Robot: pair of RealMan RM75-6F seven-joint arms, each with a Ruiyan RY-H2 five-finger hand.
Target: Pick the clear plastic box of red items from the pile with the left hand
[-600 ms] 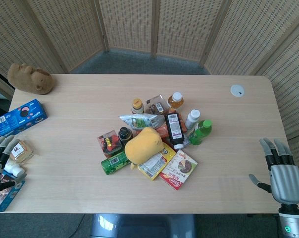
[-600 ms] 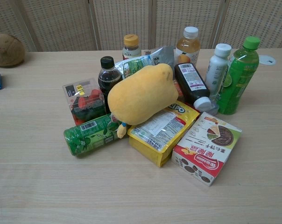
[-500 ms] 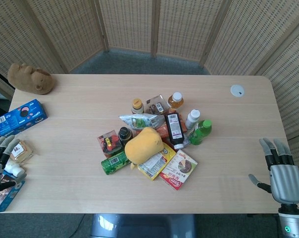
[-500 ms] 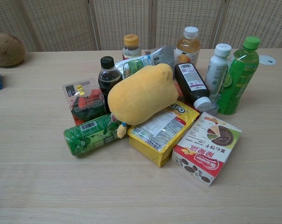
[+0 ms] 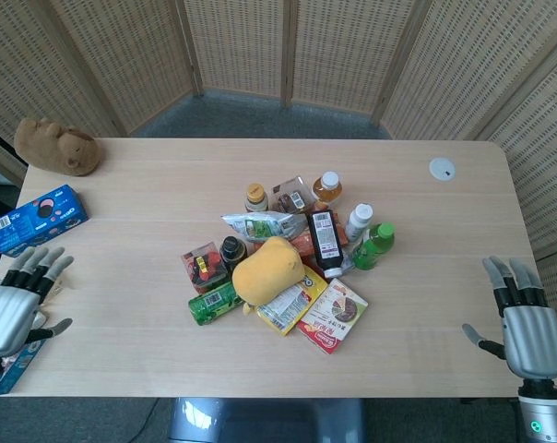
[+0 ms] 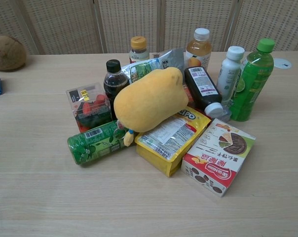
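Note:
The clear plastic box of red items [image 5: 203,265] [image 6: 88,107] sits on the left side of the pile, between a dark-capped bottle [image 6: 114,81] and a lying green can [image 6: 95,141]. A yellow plush toy [image 5: 267,269] leans over the pile just right of it. My left hand [image 5: 15,300] hovers open near the table's left edge, far left of the box, fingers spread. At the right front edge my right hand [image 5: 521,318] is open, holding nothing. Neither hand shows in the chest view.
The pile also holds a yellow snack bag [image 6: 171,137], a red-and-white box [image 6: 218,155], a green bottle [image 6: 251,80] and several other bottles. A blue biscuit box [image 5: 38,218] and a brown plush [image 5: 57,146] lie at the left. A white disc [image 5: 442,168] lies at the far right.
My left hand has risen and moved right onto the table, covering the small items it was beside. The pile and my right hand have not moved.

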